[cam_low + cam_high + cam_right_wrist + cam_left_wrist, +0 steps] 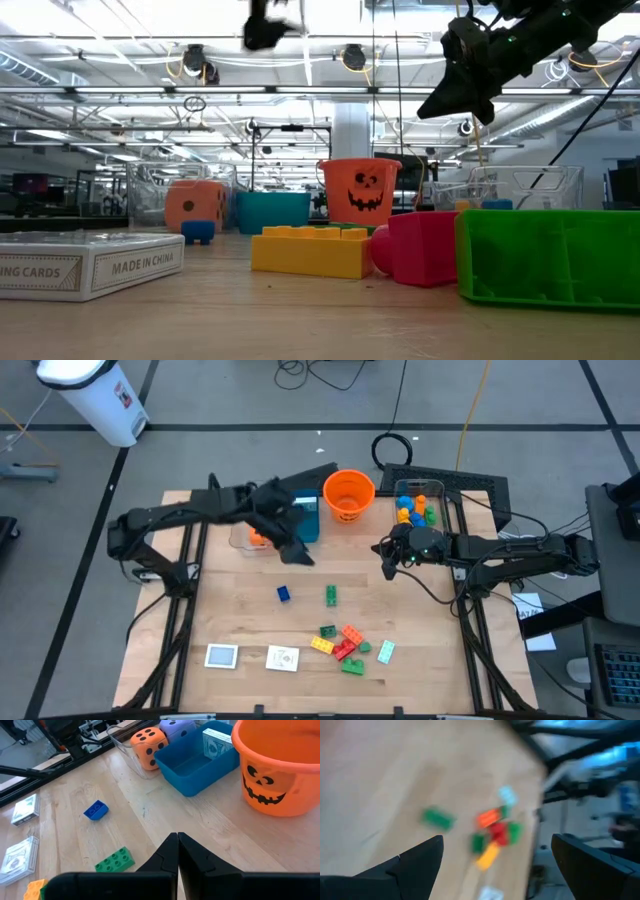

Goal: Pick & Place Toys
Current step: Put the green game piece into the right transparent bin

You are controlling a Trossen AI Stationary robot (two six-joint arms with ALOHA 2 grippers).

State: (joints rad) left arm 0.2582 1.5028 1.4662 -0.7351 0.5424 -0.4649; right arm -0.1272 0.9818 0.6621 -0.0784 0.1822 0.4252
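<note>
A wooden table [240, 615] fills the centre of the high view. At its upper edge stand a bucket [348, 495], a blue box [197, 762] holding a card [216, 743], and a clear bin [125, 742] with an orange die [148, 741] and a purple die [176, 727]; the right bin [418, 500] holds bricks. The high and right wrist views show the box's card. The brick cluster [343, 642] lies lower centre, well apart from both grippers. The left gripper [297, 550] is spread and empty; the right gripper [385, 558] is clenched on nothing.

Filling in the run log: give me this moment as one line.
left gripper: open, empty, above table | right gripper: shut, empty, near orange bucket | brick pile: on table
</note>
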